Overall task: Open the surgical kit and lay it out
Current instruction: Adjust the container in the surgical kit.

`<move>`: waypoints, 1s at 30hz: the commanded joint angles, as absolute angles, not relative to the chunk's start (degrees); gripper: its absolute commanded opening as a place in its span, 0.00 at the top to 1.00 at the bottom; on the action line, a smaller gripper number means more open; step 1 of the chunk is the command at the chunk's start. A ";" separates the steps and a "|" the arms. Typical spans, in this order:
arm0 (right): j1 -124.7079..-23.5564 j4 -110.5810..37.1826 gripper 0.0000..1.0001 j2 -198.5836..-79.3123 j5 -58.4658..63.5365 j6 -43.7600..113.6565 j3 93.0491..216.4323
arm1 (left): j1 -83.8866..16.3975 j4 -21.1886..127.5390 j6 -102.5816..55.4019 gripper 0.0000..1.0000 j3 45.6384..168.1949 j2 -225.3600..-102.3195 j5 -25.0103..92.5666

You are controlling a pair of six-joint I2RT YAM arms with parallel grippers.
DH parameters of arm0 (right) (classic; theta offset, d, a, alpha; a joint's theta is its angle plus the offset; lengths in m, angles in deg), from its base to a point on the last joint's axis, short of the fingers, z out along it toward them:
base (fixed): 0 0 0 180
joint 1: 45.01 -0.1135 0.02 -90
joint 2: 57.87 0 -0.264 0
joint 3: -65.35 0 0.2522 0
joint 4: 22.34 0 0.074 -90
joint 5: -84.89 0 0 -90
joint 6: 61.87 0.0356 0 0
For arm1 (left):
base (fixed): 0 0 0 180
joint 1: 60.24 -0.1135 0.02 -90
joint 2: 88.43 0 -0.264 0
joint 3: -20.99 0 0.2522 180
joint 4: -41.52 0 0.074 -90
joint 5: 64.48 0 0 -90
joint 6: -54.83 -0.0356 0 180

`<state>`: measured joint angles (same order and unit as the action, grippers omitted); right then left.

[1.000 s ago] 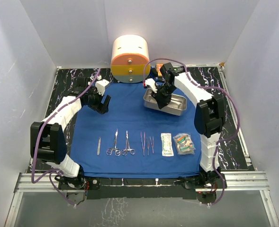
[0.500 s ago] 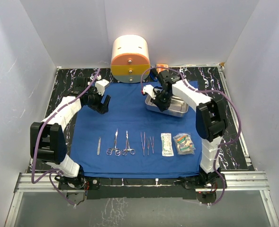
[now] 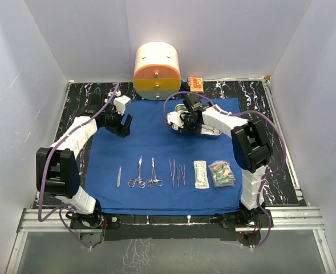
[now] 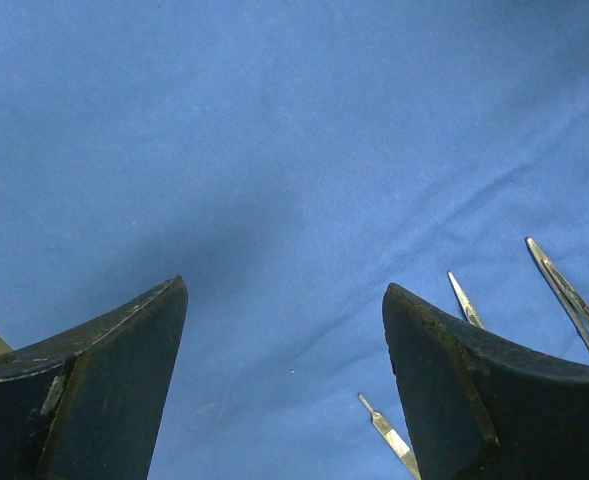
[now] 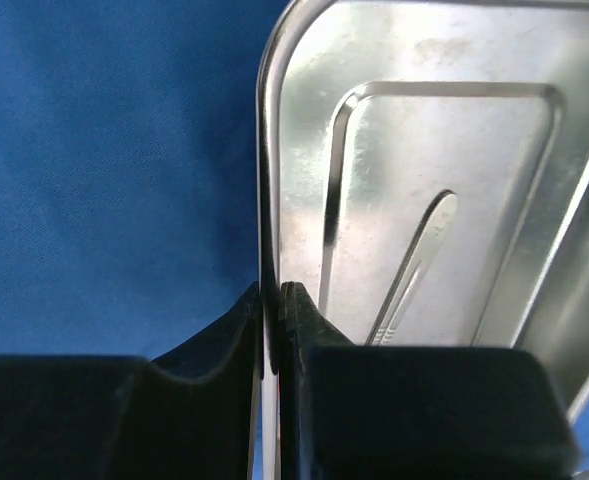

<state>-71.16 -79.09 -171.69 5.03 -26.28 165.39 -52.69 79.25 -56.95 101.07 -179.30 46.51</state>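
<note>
The royal-blue cloth (image 3: 156, 145) lies spread flat. On its near half sits a row: a scalpel (image 3: 118, 176), scissors (image 3: 137, 174), forceps (image 3: 153, 174), tweezers (image 3: 176, 173) and two clear packets (image 3: 200, 174) (image 3: 221, 173). At the back right my right gripper (image 3: 189, 124) (image 5: 272, 290) is shut on the rim of the shiny steel tray (image 3: 211, 131) (image 5: 424, 130). One flat steel handle (image 5: 414, 265) still lies inside the tray. My left gripper (image 3: 122, 128) (image 4: 284, 290) hangs open above bare cloth (image 4: 274, 150) at the back left, holding nothing.
A round cream-and-orange drawer container (image 3: 156, 71) stands at the back edge, with a small orange box (image 3: 195, 83) to its right. White walls close in on three sides. Black marbled table (image 3: 259, 94) shows around the cloth.
My right gripper has swung left with the tray's rim in its grip, and the arm has dropped lower, uncovering the orange box. The left arm has stayed put.
</note>
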 commanded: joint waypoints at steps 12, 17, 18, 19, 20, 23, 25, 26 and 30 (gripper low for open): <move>-73.17 -68.99 0.74 -167.40 -0.44 -28.67 158.92 | -53.26 79.19 -55.85 0.21 101.57 -177.91 48.90; -72.25 -70.27 0.83 -167.30 2.70 -27.09 160.81 | -53.30 79.01 -55.87 0.21 101.36 -177.69 48.98; -71.73 -71.73 0.88 -167.76 4.02 -26.71 162.20 | -53.30 79.01 -55.83 0.21 101.37 -177.67 49.01; -71.41 -73.34 0.93 -168.12 5.23 -26.25 163.97 | -53.30 78.94 -55.76 0.21 101.29 -177.58 49.06; -71.17 -75.26 0.96 -168.56 6.73 -25.88 165.95 | -53.30 78.92 -55.74 0.21 101.24 -177.63 49.10; -70.74 -82.23 1.00 -170.41 11.36 -24.34 172.43 | -53.31 78.78 -55.74 0.21 100.95 -177.34 49.24; -70.71 -87.48 1.00 -171.59 13.92 -23.21 176.74 | -53.30 78.81 -55.62 0.21 101.00 -177.21 49.40; -70.67 -89.45 1.00 -171.92 15.18 -22.81 178.44 | -53.30 78.90 -55.57 0.21 101.08 -177.11 49.54; -70.62 -96.70 1.00 -173.36 19.19 -21.14 185.46 | -53.30 79.18 -55.47 0.21 101.57 -176.98 49.61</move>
<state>-70.50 -88.64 -173.48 12.89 -23.39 177.78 -53.02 79.05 -55.75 101.07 -179.30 47.65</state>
